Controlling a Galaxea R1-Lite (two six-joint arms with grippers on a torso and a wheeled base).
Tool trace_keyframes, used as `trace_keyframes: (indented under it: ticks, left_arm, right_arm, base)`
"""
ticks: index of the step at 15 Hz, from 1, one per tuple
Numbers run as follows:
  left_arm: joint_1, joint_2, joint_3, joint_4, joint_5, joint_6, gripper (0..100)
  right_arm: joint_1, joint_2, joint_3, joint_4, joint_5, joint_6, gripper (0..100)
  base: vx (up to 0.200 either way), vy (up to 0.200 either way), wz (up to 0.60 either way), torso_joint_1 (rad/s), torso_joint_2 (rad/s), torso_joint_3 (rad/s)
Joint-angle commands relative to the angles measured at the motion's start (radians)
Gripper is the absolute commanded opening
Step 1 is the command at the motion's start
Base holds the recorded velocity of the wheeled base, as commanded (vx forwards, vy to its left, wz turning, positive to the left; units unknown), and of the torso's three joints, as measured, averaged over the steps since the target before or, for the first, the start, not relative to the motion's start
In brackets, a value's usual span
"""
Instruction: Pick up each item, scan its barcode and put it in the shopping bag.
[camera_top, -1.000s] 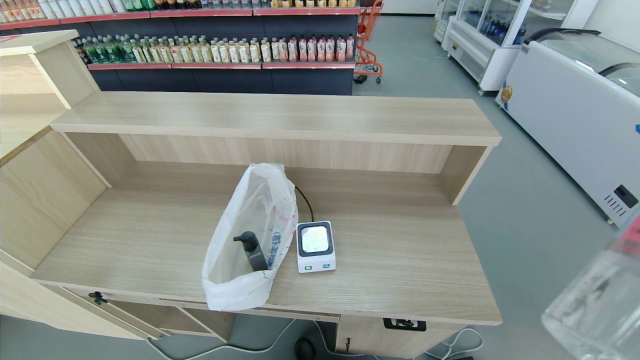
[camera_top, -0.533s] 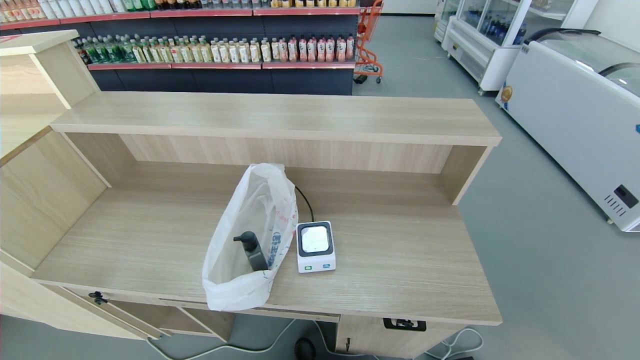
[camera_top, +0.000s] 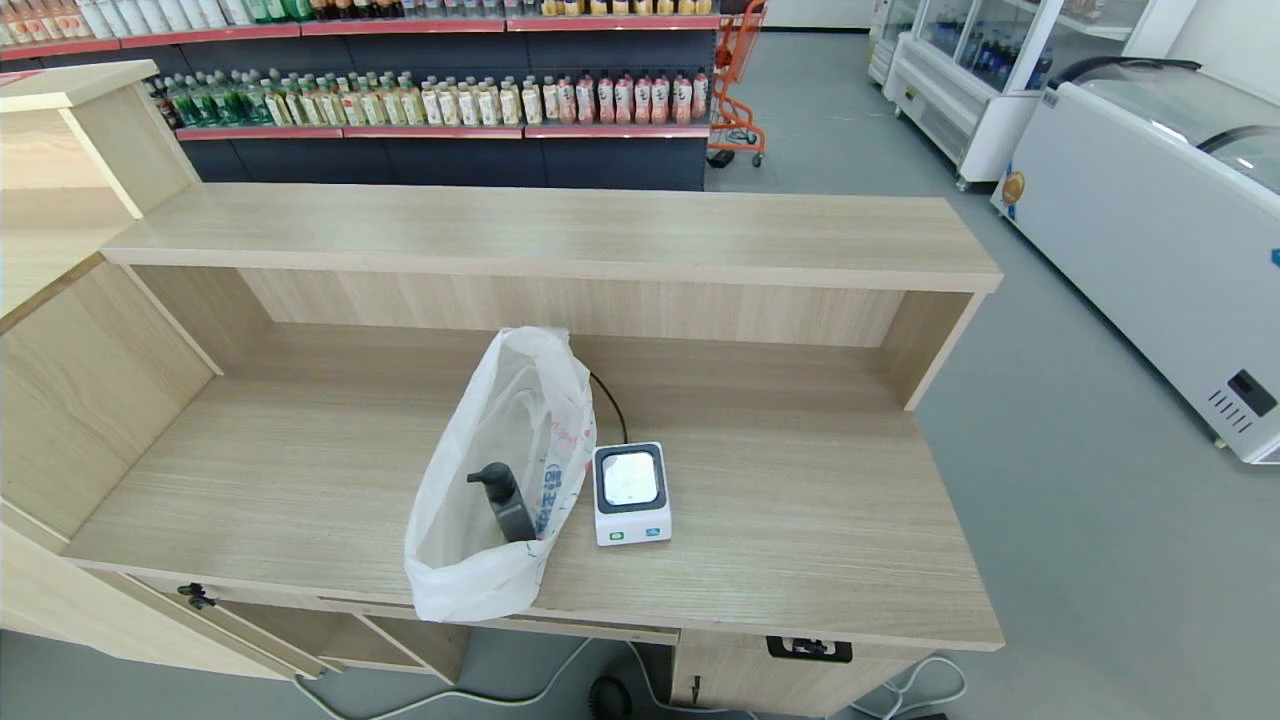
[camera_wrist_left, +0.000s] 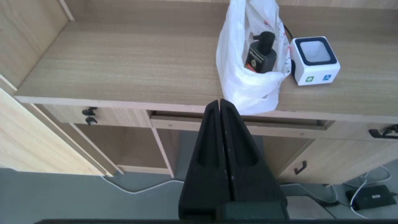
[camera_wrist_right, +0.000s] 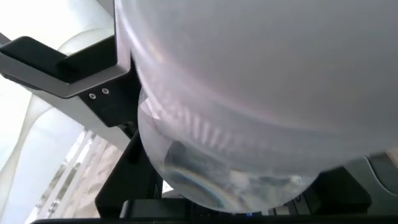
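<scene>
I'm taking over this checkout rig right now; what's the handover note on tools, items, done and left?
Left tool: shut, empty, before the counter's near edge.
Right tool: shut on a clear bottle.
Shopping bag stands open on the counter, scanner beside it.
Done: dark pump bottle is in the bag.
Left: bag the clear bottle; whether it was scanned cannot be told.

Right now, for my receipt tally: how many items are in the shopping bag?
1: a dark pump bottle standing in the shopping bag, beside the scanner. The bag's folds may hide more. A clear bottle is held up, unbagged.
</scene>
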Motion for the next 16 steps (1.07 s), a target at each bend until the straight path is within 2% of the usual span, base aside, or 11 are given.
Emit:
trace_keyframes:
  ticks: [1, 4, 7, 16]
  left_arm:
    - [0.0, 0.001, 0.0, 0.001, 0.0, 0.0, 0]
    - [0.0, 0.0, -0.001, -0.001, 0.0, 0.0, 0]
    - [0.0, 0.001, 0.0, 0.001, 0.0, 0.0, 0]
    - [0.0, 0.001, 0.0, 0.001, 0.0, 0.0, 0]
  right_arm:
    - [-0.001, -0.009, 0.018, -0.001, -0.02, 0.0, 0]
    - [-0.001, -0.004, 0.028, -0.001, -0.043, -0.002, 0]
    - [-0.001, 0.002, 0.061, 0.001, -0.164, -0.065, 0]
    - [-0.012, -0.022, 0.094, 0.019, -0.173, -0.072, 0]
  base:
    - [0.0, 0.0, 0.0, 0.0, 0.0, 0.0]
    - [0.0, 0.0, 0.0, 0.0, 0.0, 0.0]
    - [0.0, 0.0, 0.0, 0.0, 0.0, 0.0]
    - [0.0, 0.0, 0.0, 0.0, 0.0, 0.0]
